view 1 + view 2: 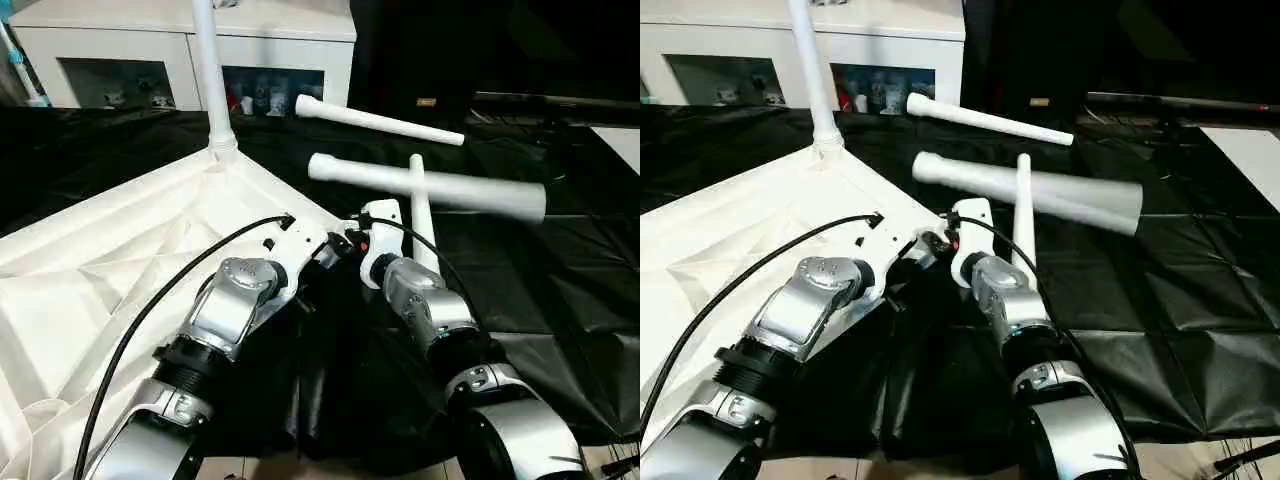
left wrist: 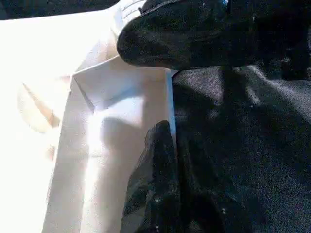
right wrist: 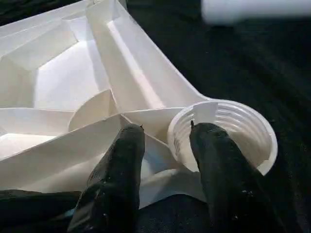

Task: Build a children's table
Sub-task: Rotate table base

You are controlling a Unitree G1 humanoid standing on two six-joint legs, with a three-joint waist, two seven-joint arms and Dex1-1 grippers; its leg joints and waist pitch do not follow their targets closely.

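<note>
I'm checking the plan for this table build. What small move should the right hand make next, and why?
Probably finish closing the right hand on the wall of the round ribbed corner socket of the white plastic tabletop: one finger is inside the socket, the other outside, not yet pinching. One white tube leg stands fitted; three loose legs wait on the black cloth.

Two silver metal forearms, rounded and jointed, left arm (image 1: 232,305) and right arm (image 1: 430,305), each with black ribbed collars between segments. Thin black cables looping along both (one long curve beside the left). White bracket housings at the wrists. Matte black fingers (image 3: 116,179), blunt and rounded.
</note>
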